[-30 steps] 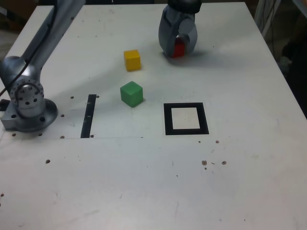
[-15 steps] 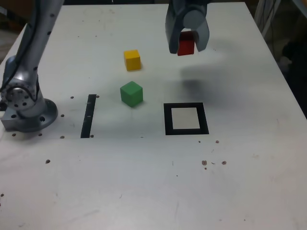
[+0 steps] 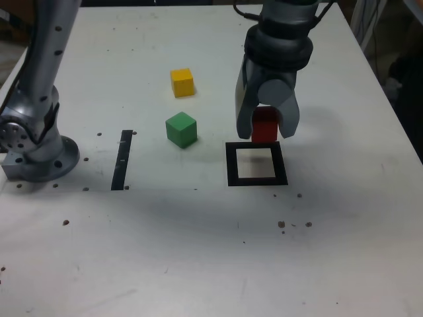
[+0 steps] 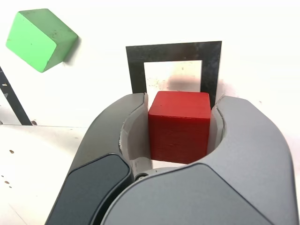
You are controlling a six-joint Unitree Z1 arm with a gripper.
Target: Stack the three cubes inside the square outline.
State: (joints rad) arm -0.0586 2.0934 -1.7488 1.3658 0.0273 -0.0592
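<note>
The gripper (image 3: 267, 125) is holding the red cube (image 3: 265, 124) up by the far edge of the square outline (image 3: 231, 165), while the green cube (image 3: 181, 130) and yellow cube (image 3: 182, 83) are sitting apart on the exterior view's left.

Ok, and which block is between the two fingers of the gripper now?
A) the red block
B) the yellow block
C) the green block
A: the red block sits between the gripper's two fingers, while the green block and the yellow block lie apart on the table.
</note>
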